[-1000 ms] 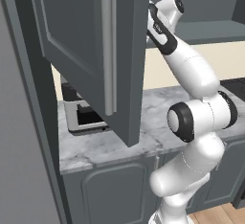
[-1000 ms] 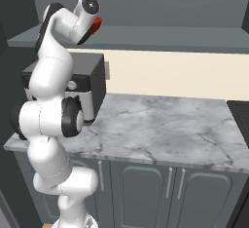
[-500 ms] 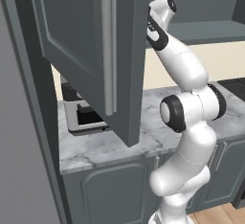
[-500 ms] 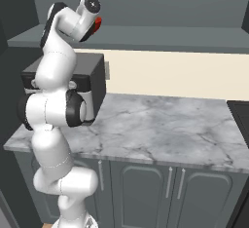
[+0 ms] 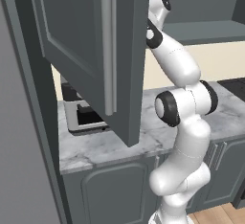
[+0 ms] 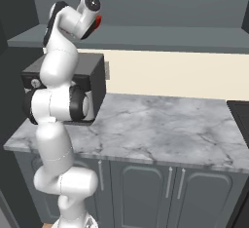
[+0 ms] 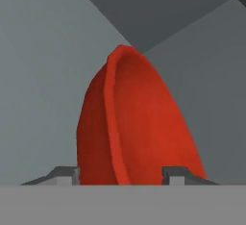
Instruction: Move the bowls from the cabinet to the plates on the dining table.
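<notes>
One red bowl (image 7: pixel 139 123) between claw (image 7: pixel 120 176) fingertips | right base: toaster oven (image 6: pixel 95 83)

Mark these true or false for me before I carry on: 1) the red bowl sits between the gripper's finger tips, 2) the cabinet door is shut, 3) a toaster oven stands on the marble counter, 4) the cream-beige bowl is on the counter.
1) True: in the hand view the red bowl stands between the finger tips of the gripper, its rim edge-on to the camera.
2) False: the cabinet door hangs open, swung out over the marble counter.
3) True: the toaster oven stands at the counter's left end, behind the arm.
4) False: no cream-beige bowl lies on the counter.
</notes>
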{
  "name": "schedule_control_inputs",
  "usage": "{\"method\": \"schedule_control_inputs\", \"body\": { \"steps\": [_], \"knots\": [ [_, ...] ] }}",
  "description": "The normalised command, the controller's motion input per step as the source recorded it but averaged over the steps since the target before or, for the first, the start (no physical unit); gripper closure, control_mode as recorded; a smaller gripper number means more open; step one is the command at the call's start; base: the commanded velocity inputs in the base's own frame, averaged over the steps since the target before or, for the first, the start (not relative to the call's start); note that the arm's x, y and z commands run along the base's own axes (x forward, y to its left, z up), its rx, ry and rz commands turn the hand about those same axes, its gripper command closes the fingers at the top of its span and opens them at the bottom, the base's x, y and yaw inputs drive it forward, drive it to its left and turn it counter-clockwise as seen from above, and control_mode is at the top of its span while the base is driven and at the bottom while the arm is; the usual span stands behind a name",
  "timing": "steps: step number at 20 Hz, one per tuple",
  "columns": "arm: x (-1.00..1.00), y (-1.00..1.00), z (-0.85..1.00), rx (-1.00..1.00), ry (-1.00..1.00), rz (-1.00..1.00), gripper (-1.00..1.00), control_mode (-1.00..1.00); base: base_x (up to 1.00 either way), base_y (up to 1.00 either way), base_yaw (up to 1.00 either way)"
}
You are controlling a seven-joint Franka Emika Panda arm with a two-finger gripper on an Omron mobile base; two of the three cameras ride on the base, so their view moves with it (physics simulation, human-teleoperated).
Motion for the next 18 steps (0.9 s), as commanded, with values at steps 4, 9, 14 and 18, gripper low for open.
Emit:
{"method": "schedule_control_inputs", "body": {
  "steps": [4,9,14,18],
  "knots": [
    [0.11,0.04,-0.06,0.00,0.00,0.00,1.00,-1.00,0.00,0.00,0.00],
    [0.00,0.00,0.00,0.00,0.00,0.00,1.00,-1.00,0.00,0.00,0.00],
    [-0.23,0.00,0.04,0.00,-0.01,0.00,1.00,-1.00,0.00,0.00,0.00],
    [-0.43,-0.09,0.14,0.00,-0.07,0.00,1.00,-1.00,0.00,0.00,0.00]
  ]
}}
